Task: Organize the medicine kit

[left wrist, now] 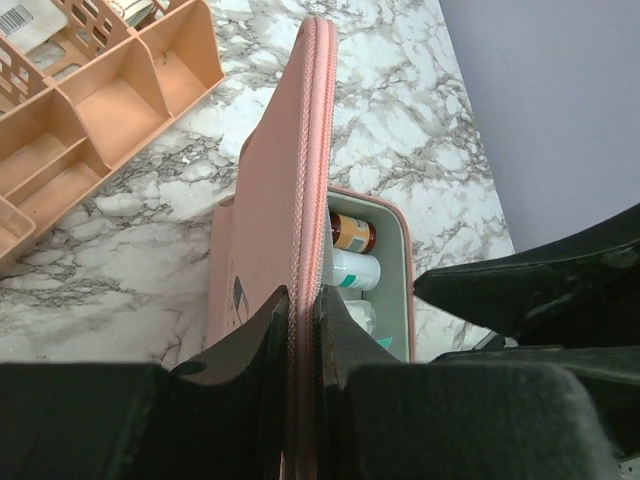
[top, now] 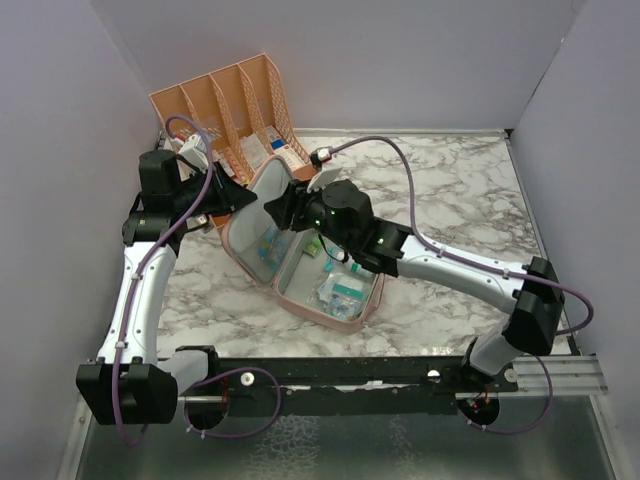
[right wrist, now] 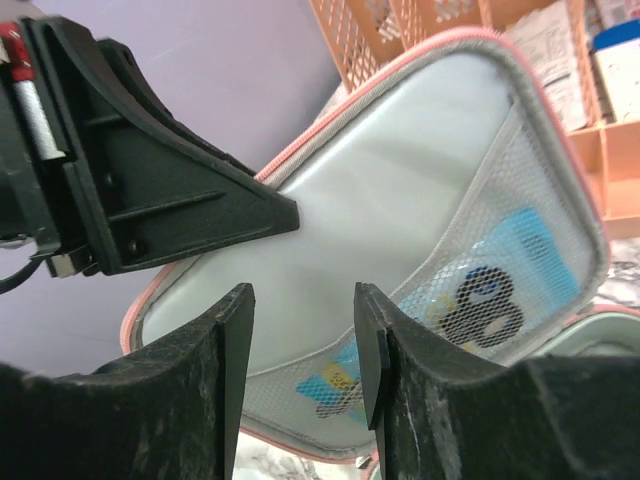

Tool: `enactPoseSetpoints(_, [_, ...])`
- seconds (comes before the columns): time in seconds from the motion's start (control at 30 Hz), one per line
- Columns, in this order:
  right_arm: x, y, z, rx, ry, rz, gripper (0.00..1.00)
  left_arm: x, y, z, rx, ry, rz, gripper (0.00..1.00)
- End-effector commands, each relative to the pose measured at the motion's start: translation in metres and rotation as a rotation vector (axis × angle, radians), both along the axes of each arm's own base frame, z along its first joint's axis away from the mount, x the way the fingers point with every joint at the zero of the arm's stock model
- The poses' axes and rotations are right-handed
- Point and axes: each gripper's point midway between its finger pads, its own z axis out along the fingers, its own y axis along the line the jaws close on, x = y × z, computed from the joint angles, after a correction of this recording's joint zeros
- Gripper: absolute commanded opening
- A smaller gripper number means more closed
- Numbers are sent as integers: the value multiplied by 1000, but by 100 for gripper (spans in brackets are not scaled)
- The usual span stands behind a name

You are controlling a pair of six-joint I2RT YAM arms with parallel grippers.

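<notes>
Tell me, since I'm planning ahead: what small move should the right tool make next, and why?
Probably back the right tool away from the mesh pocket: its jaws stand open and empty, while the left tool pinches the medicine kit's lid upright.

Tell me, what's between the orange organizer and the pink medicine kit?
Nothing. The left wrist view shows only bare marble table between the orange organizer and the medicine kit.
</notes>
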Motion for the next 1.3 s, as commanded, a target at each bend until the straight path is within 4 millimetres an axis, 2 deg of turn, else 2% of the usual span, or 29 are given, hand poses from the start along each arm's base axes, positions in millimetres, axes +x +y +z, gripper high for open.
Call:
enactPoseSetpoints(0.0, [7, -39, 14, -57, -73, -74, 46, -4, -4, 26, 5, -69, -32, 0])
enactPoseSetpoints(0.1, [11, -63, 8, -84, -57, -122, 47, -3, -1, 28, 31, -81, -21, 0])
enactPoseSetpoints(0.2, [16, -92, -3, -96, -40, -195, 48, 3, 14, 19, 111, -72, 48, 0])
enactPoseSetpoints(0.33, [21, -128, -33, -126, 27, -268, 48, 8, 37, 13, 219, -62, 156, 0])
enactPoseSetpoints(0.43, [23, -155, -60, -171, 108, -328, 48, 8, 39, 26, 233, -95, 165, 0])
enactPoseSetpoints(0.53, [19, -173, -81, -208, 177, -358, 49, 6, 39, 37, 237, -123, 160, 0])
enactPoseSetpoints(0.7, [7, -186, -105, -259, 249, -347, 50, 4, 52, 39, 297, -127, 213, 0])
enactPoseSetpoints(0.9, [-4, -193, -120, -282, 292, -328, 53, 6, 75, 33, 378, -108, 320, 0])
enactPoseSetpoints(1.1, [-15, -195, -131, -260, 318, -299, 54, -2, 52, 37, 296, -112, 214, 0])
enactPoseSetpoints(1.27, [-23, -188, -137, -230, 330, -241, 55, -14, 33, 33, 221, -91, 117, 23])
